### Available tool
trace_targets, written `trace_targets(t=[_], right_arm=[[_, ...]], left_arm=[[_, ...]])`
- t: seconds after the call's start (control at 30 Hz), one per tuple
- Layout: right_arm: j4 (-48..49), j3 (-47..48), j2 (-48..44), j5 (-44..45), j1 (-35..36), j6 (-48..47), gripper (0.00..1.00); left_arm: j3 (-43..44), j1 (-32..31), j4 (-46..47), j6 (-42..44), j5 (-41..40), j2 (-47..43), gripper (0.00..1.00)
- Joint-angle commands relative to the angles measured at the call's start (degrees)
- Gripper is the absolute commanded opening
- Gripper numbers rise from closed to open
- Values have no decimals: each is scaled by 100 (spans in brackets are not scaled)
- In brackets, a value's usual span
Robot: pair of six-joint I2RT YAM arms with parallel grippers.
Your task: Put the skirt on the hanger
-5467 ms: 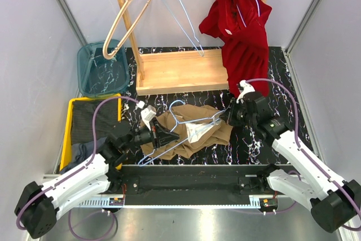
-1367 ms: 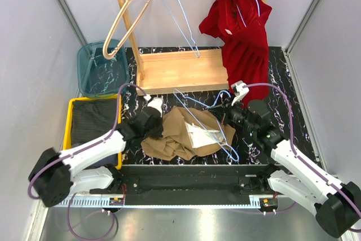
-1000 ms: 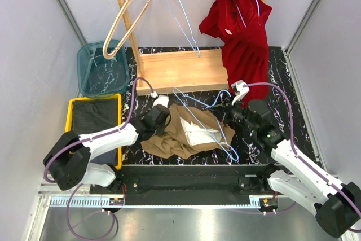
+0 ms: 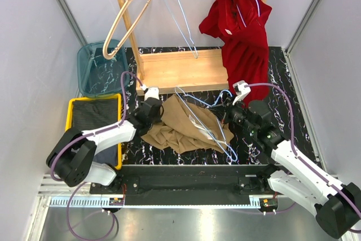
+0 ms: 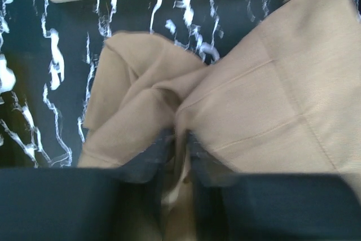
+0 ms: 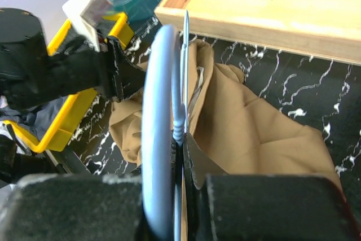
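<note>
The tan skirt [image 4: 180,131] lies crumpled on the black marbled table between the arms. A light blue wire hanger [image 4: 207,123] slants across its top, partly inside the cloth. My right gripper [image 4: 228,114] is shut on the hanger's neck; in the right wrist view the hanger [image 6: 161,111] runs up from between the gripper [image 6: 183,145] jaws, with the skirt [image 6: 254,134] below. My left gripper [image 4: 153,111] is at the skirt's far left corner. In the left wrist view, the left gripper [image 5: 179,139] pinches a raised fold of the skirt [image 5: 271,100].
A wooden rack base [image 4: 180,70] stands just behind the skirt. From its rail hang a red garment [image 4: 242,32], a wooden hanger [image 4: 127,18] and another wire hanger [image 4: 180,15]. A teal bin [image 4: 98,69] and a yellow bin [image 4: 76,105] of dark clothes sit at the left.
My left gripper has moved back toward the rack, drawing the skirt's left corner up along the hanger. The skirt now covers more of its white lining. The right arm has hardly moved.
</note>
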Motion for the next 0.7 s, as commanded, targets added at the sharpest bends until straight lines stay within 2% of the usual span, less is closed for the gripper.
trace_targets(t=[0.0,0.1,0.2,0.23,0.37,0.5,0.67], right_arm=[[143,-82,108,94,29,104,0],[186,-162,161,76,20,147,0],[222,-241,134,207,20,174,0],[222,-241,108,242,29,174,0],[257,-285,20,751,29,314,0],[423,-399,-120,1165,29,438,0],[442,-390,-41,1236,29,473,0]], left_arm=[[-89,41,-338,-389,28,-444,61],[130,41,-540,-249,106,-760,82],[499,50,-664,-82,536,-1120,86],[673,41,-629,-12,938,-1148,87],[1079,-11,-567,-46,1697,-999,87],[1447,-152,-409,-134,1821,-421,86],[2054,-257,-601,-195,1690,354,86]])
